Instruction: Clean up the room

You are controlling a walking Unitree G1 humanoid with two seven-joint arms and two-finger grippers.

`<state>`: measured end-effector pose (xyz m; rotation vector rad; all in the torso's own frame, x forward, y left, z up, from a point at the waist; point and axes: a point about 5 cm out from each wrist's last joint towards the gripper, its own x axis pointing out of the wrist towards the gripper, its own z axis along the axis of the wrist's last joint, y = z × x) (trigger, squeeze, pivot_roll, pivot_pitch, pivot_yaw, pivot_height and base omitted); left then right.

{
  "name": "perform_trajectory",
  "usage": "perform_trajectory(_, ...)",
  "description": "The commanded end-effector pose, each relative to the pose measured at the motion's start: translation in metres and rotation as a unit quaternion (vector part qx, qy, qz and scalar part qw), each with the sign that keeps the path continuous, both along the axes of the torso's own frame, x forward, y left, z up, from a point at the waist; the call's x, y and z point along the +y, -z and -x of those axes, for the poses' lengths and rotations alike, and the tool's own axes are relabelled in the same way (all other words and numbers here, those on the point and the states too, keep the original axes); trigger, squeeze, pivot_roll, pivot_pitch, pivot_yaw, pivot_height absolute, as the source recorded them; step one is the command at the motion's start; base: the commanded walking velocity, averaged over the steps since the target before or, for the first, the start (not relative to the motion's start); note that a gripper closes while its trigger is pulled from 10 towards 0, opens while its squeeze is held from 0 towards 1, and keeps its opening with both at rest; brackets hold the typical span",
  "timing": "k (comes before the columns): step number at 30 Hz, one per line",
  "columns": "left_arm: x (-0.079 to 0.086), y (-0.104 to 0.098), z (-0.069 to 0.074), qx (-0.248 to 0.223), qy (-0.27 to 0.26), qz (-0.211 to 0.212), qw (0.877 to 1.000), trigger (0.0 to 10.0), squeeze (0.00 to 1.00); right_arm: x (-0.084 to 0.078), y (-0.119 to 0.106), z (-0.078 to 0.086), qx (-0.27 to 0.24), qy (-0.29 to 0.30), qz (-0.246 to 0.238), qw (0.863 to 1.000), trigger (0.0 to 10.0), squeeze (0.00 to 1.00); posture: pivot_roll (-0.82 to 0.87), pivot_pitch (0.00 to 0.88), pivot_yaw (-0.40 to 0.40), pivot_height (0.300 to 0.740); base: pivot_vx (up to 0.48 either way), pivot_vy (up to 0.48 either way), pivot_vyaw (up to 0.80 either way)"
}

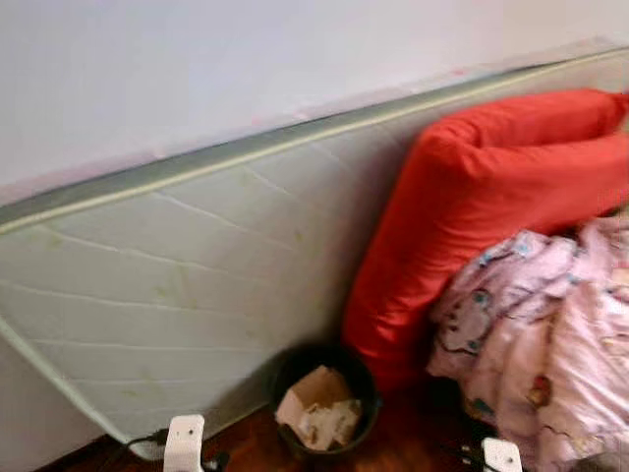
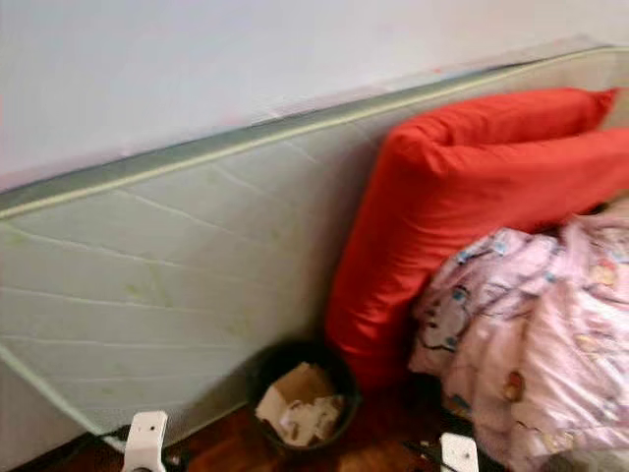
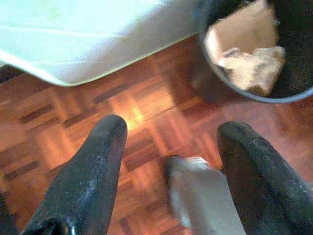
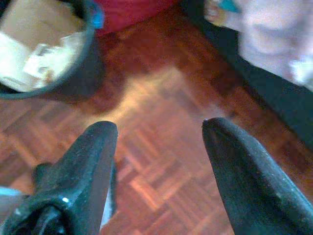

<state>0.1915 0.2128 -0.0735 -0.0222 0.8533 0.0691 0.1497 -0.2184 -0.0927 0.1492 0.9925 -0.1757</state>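
Note:
A black waste bin (image 1: 366, 385) stands on the wooden floor at the foot of a mattress, with cardboard and crumpled paper (image 1: 316, 405) inside. My left gripper (image 3: 173, 125) hangs open over the parquet a little short of the bin (image 3: 254, 95). A blurred grey object (image 3: 200, 196) lies below, between its fingers; what it is cannot be told. My right gripper (image 4: 159, 125) is open above bare floor, the bin (image 4: 73, 78) off to one side of it.
A pale quilted mattress (image 1: 197, 275) leans on the white wall. A big red pillow (image 1: 472, 206) stands against it beside the bin. A pink patterned blanket (image 1: 550, 334) is heaped at the right. White arm parts (image 1: 184, 442) show at the bottom edge.

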Motion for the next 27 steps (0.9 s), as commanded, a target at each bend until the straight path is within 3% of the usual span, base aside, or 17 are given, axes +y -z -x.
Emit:
perform_trajectory(1, 0.0000, 0.0007, 0.0006, 0.006, 0.004, -0.003, 1.000, 10.0, 0.00, -0.0011, 0.0003, 0.0012, 0.004, 0.001, 0.002, 1.000, 10.0, 0.00, -0.01, 0.000, -0.036, 0.740, 0.000, -0.337, -0.74)
perform_trajectory(14, -0.0007, 0.0002, -0.0008, 0.007, 0.007, -0.005, 1.000, 10.0, 0.00, -0.0009, 0.0003, 0.0004, 0.005, 0.007, 0.003, 1.000, 10.0, 0.00, -0.01, 0.000, -0.036, 0.740, 0.000, -0.335, -0.71)
perform_trajectory(27, -0.0004, -0.0005, -0.0021, 0.007, 0.009, -0.003, 1.000, 10.0, 0.00, -0.0001, -0.0003, -0.0013, 0.001, 0.011, 0.004, 1.000, 10.0, 0.00, -0.01, 0.000, -0.033, 0.740, 0.000, -0.339, 0.00)
